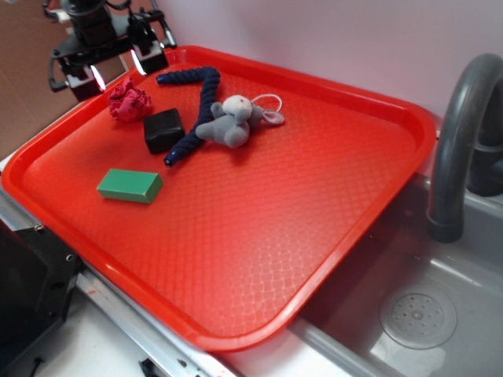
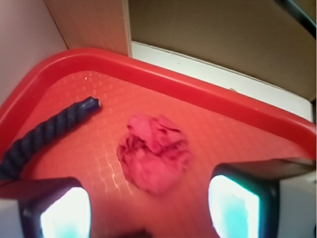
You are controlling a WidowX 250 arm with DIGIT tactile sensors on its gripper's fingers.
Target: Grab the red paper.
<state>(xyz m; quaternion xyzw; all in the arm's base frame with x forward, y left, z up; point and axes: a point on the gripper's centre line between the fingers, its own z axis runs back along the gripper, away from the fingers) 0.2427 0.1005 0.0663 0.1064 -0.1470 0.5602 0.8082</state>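
The red paper [image 1: 129, 101] is a small dark-red crumpled wad lying on the red tray [image 1: 259, 228] near its far-left corner, beside the black block [image 1: 163, 129]. In the wrist view the wad [image 2: 154, 152] lies just ahead of and between my two fingers. My gripper [image 1: 116, 71] hovers above and slightly behind the wad, open and empty; it also shows in the wrist view [image 2: 148, 210], its pads [image 2: 67, 213] wide apart.
A dark blue rope [image 1: 198, 106] and a grey stuffed mouse [image 1: 230, 122] lie right of the wad. A green block [image 1: 130, 185] sits nearer the front. The rope's end [image 2: 49, 129] is right of the wad. A sink with a grey faucet [image 1: 464, 133] is at right.
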